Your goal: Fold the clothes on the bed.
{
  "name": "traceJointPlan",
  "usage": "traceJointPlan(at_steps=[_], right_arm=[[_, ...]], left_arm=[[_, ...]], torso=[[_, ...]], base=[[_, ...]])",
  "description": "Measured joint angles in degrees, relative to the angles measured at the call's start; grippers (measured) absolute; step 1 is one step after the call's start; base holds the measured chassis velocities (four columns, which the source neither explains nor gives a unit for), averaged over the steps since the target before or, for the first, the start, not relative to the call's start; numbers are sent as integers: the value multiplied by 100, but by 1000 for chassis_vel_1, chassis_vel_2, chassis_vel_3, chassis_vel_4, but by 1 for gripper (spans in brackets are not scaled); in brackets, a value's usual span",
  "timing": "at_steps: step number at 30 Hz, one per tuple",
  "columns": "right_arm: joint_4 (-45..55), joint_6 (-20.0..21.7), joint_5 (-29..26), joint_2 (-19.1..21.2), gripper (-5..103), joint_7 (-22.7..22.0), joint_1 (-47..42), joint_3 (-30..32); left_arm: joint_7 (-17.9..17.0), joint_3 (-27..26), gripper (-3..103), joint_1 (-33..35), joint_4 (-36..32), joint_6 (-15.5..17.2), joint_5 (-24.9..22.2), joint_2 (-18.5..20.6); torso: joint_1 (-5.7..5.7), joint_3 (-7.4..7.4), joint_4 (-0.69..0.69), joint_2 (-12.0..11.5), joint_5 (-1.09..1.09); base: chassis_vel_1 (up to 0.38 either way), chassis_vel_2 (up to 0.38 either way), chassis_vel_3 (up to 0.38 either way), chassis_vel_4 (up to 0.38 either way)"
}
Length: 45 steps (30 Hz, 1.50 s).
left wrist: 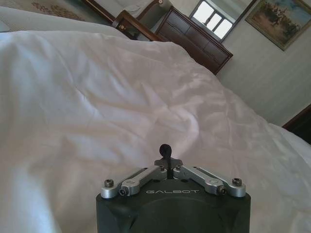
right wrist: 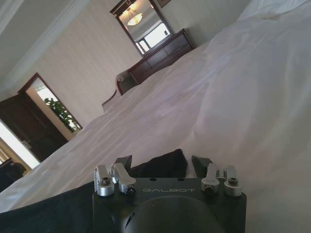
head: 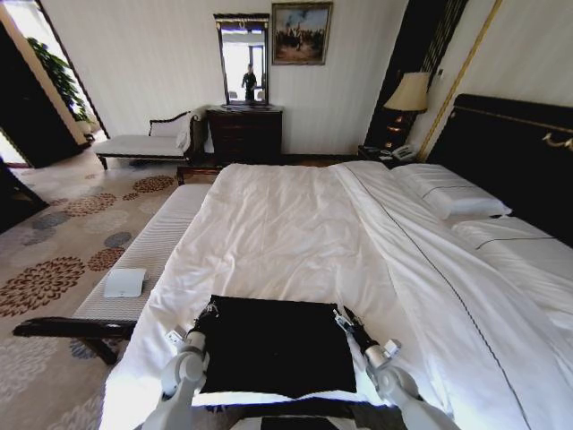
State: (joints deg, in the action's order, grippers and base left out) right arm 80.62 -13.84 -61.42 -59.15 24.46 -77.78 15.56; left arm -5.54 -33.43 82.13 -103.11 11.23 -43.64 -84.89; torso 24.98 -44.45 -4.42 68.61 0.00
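Black T-shirt (head: 273,348) lies folded on the bed (head: 295,224), both grippers beside it.

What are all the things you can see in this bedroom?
T-shirt: one, black, folded into a rectangle at the near edge of the bed.
Bed: one, white sheets, dark headboard at right.
Pillows: two, white, by the headboard.
Bench: one, pale, along the bed's left side.
Lamp: one, cream shade, far nightstand.
Dresser: one, dark wood, far wall, mirror above.
Painting: one, framed, far wall.
Left gripper: shut, at the shirt's far left corner.
Right gripper: open, at the far right corner.
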Motion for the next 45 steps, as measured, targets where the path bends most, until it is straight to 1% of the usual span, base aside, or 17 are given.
traceJointPlan(at_steps=[1,4,9,10,11,13,15,16,18,24,29,32,33,36,38,40,45], right_arm=[[2,6,10,-1,62,127,-13,-9],[1,10,27,-4,57,223,-15,-15],[-5,2,43,-5,35,244,-8,-17],[-6,-5,45,-4,35,243,-8,-17],[-3,-16,46,-1,24,243,-12,-15],[-1,-20,46,-1,24,243,-13,-14],[13,-75,47,-1,12,242,-23,-5],[13,-75,47,-1,12,242,-23,-5],[24,-154,53,-7,3,230,-28,5],[192,-290,15,0,1,86,-85,68],[1124,-422,-291,51,1,-345,-324,308],[2376,-601,-520,124,1,-565,-738,671],[2376,-601,-520,124,1,-565,-738,671],[3155,-774,-517,144,1,-584,-1028,971],[3276,-807,-495,144,1,-584,-1063,1025],[3723,-944,-419,145,1,-584,-1199,1228],[4192,-1144,-278,73,1,-654,-1499,1448]], left_arm=[[0,-5,0,7,-10,0,15,-12],[-1,-6,0,22,-30,0,34,-31],[-1,-10,0,56,-83,0,69,-59],[-1,-14,0,66,-96,0,76,-63],[-2,-17,0,76,-109,-1,84,-66],[-2,-18,0,78,-112,-1,86,-67],[-3,-21,0,91,-140,-4,101,-75],[-3,-21,0,91,-140,-4,101,-75],[-3,-21,0,98,-162,-8,110,-87],[16,-2,0,115,-235,-32,112,-124],[164,-13,0,203,-598,-80,-73,-139],[311,-67,0,396,-1281,-119,-431,-110],[311,-67,0,396,-1281,-119,-431,-110],[350,-151,0,517,-1997,-122,-846,-64],[350,-171,0,532,-2144,-121,-917,-51],[344,-259,0,620,-2718,-105,-1120,28],[343,-364,0,893,-3259,-101,-1168,128]], torso=[[0,0,0,0,0],[0,0,0,0,0],[0,0,0,0,0],[0,0,0,0,0],[0,0,0,0,0],[0,0,0,0,0],[0,0,0,0,0],[0,0,0,0,0],[0,0,0,0,0],[0,0,0,0,0],[0,0,0,-1,0],[0,0,0,0,-2],[0,0,0,0,-2],[0,0,-1,0,-1],[0,0,-1,0,-1],[0,0,0,0,0],[0,0,0,0,-1]], base=[[0,0,0,0],[0,0,0,0],[0,0,0,0],[0,0,0,0],[0,0,0,0],[0,0,0,0],[0,0,0,0],[0,0,0,0],[0,0,0,0],[0,0,0,0],[0,0,0,0],[0,0,0,0],[0,0,0,0],[0,0,0,0],[0,0,0,0],[0,0,0,0],[0,0,0,0]])
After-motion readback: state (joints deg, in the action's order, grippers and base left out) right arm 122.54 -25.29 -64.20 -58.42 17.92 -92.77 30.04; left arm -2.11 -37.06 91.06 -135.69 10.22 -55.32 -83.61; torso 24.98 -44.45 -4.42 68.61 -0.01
